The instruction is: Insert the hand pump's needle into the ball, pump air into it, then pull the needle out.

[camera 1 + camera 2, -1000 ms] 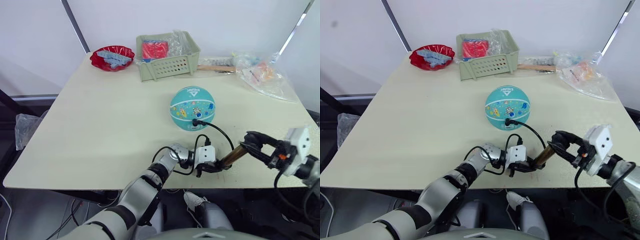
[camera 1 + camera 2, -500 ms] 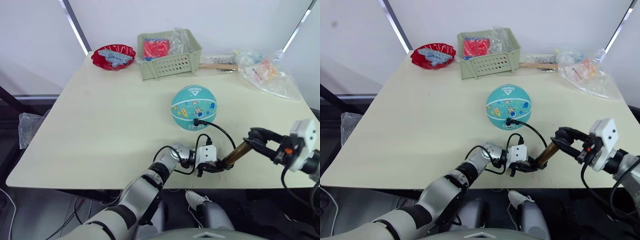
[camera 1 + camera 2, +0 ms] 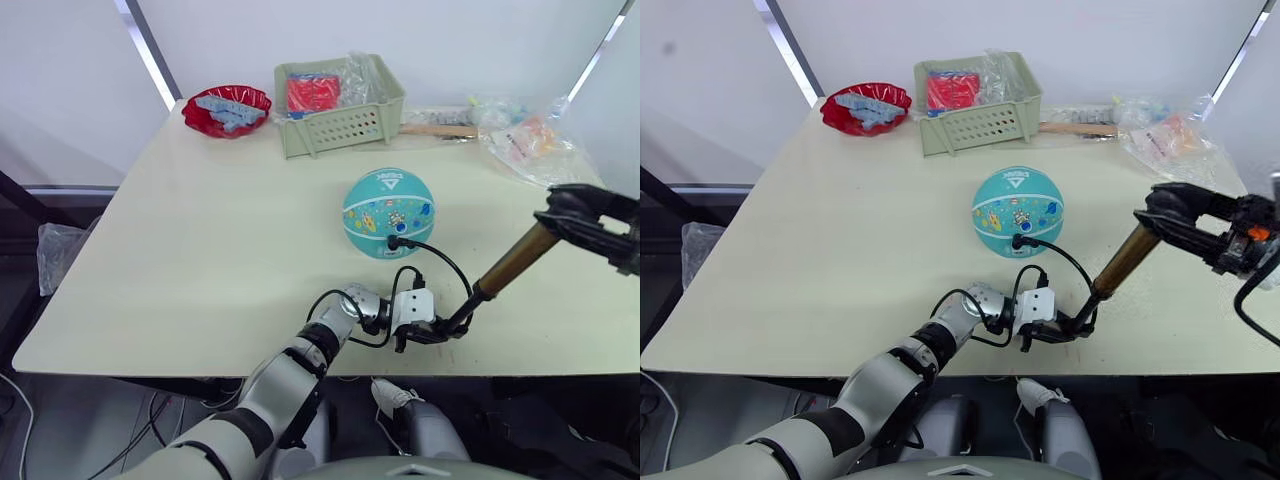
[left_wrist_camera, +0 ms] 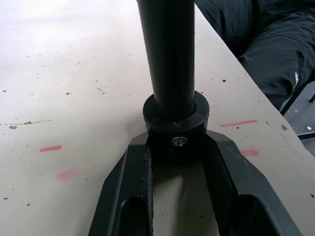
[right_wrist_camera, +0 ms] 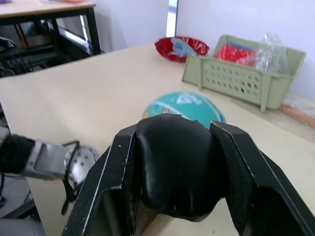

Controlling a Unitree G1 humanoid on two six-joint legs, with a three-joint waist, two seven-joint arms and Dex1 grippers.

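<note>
The teal ball (image 3: pixel 388 213) rests mid-table. The hand pump (image 3: pixel 513 264) slants up to the right from the table's front edge, its brass cylinder raised on a thin black rod. My left gripper (image 3: pixel 430 335) is shut on the pump's black base (image 4: pixel 175 129), which sits on the table. My right gripper (image 3: pixel 585 210) is shut on the black T-handle (image 5: pixel 172 167), high at the right. The thin black hose (image 3: pixel 447 268) loops from the base to the ball. The needle's black fitting (image 3: pixel 393 241) sits against the ball's near side, and the pin itself is hidden.
A green basket (image 3: pixel 338 108) with red packets stands at the back, with a red bowl (image 3: pixel 226 110) to its left. Plastic bags (image 3: pixel 525 145) and a wooden stick (image 3: pixel 435 131) lie at the back right. The table's front edge (image 3: pixel 200 362) runs just on the near side of my left gripper.
My right gripper has drawn the T-handle up and to the right, so the brass cylinder has risen away from the base. The left gripper and the ball have stayed put.
</note>
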